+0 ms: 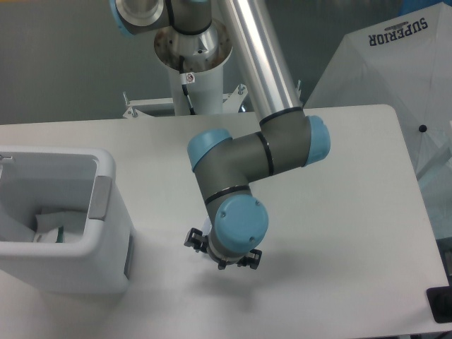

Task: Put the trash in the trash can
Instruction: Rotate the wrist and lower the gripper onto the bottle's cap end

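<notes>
The trash can [106, 185] is a boxy white bin with a grey side panel, standing at the table's left edge. A white packet with a dark label [48, 227] lies inside it. My gripper [220, 260] points down at the table just right of the bin. The blue wrist cap above covers most of it. Only black bits of the gripper show on either side of the cap, so the jaws are spread. The clear bottle is hidden under the wrist and gripper.
The arm's white pedestal [192, 85] stands at the back of the table. A white fabric cover printed SUPERIOR [402, 63] sits beyond the right edge. A black object [441, 305] is at the front right corner.
</notes>
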Controlling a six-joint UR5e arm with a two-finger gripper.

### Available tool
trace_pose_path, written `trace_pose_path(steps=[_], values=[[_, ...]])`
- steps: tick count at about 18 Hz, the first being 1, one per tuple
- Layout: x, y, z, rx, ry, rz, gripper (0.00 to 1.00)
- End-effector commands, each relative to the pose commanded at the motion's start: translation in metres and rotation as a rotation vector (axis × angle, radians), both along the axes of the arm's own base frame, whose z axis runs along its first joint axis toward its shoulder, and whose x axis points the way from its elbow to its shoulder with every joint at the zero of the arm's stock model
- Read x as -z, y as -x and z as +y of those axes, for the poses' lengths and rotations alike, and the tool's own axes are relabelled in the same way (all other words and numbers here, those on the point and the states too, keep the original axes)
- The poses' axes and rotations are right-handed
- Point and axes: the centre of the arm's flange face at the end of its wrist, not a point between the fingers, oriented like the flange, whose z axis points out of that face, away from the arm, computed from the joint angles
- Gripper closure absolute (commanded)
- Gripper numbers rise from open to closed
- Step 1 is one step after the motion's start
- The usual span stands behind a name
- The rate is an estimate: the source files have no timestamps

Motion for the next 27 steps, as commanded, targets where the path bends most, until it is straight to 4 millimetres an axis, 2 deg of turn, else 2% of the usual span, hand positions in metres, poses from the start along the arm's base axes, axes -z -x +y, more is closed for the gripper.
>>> trace_pose_path(steps=[8,11,14,19,23,24,27], values=[[0.025,-0.01,0.002,0.021,0.05,-0.001,0.01],[0.034,-0.014,-0.003,0.022,0.066,-0.013,0.08],[0.034,-0.016,-0.004,0.024,0.068,-0.015,0.22],[0.036,-0.016,-0.004,0.021,0.071,-0.014,0.61],[0.038,-0.015,-0.006,0.029,0.101,0.017,0.79],[0.038,-0.021,-0.002,0.041,0.106,0.023,0.84],[0.036,-0.022,-0.001,0.044,0.102,0.027,0.88]])
